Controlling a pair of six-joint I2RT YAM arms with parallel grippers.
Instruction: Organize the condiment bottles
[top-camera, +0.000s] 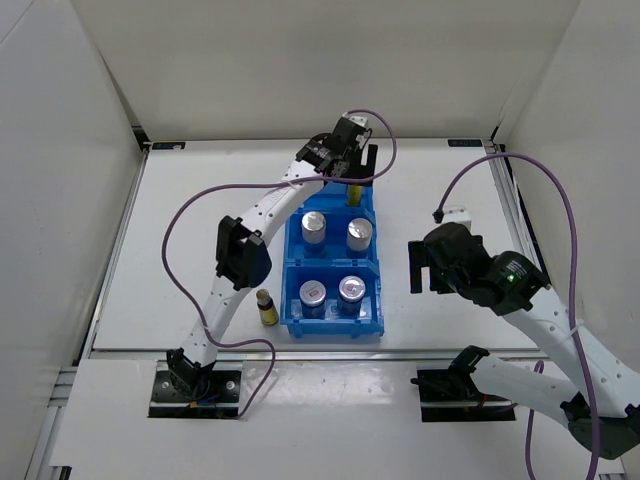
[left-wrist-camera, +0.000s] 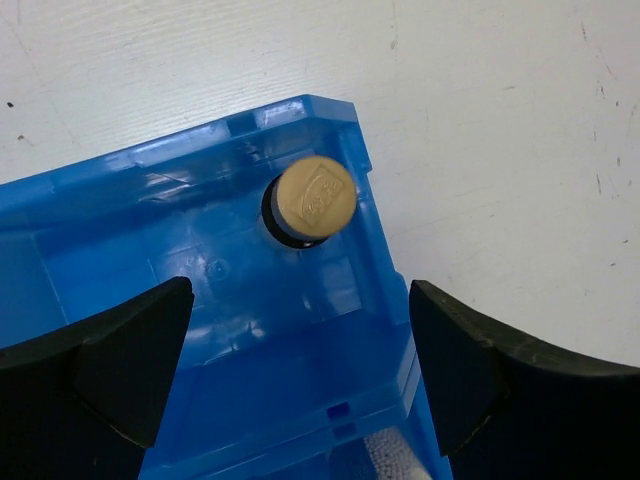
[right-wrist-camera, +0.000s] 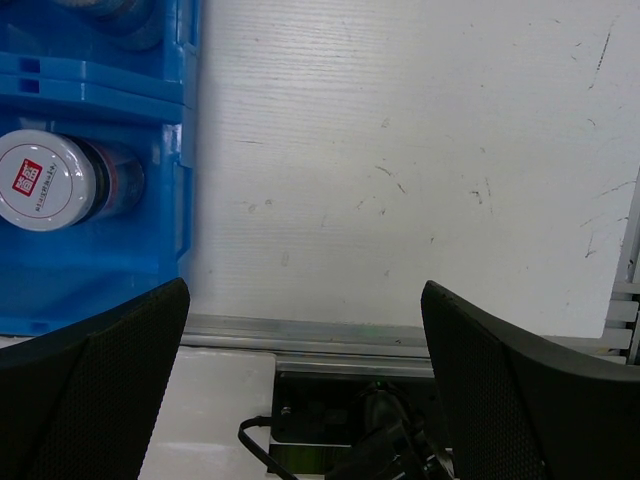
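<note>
- The left claw (left-wrist-camera: 300, 335) is seen spread wide, nothing gripped, over the far compartment of the blue bin (left-wrist-camera: 150, 175).
- One condiment bottle (left-wrist-camera: 312, 200) is stood in that compartment's right corner, clear of the fingers.
- The right claw (right-wrist-camera: 305, 320) is held open and empty above the bench (right-wrist-camera: 400, 150).
- The second bottle (top-camera: 267, 308) is left upright on the bench, just beside the bin.

Illumination is bright, diffuse and even, from overhead. Shadows beside the bin (top-camera: 333, 328) are faint and soft. The bin plastic shows mild sheen without hard glare. Left fingers (left-wrist-camera: 100, 370), nearer the lens than the bin, appear soft-edged.
</note>
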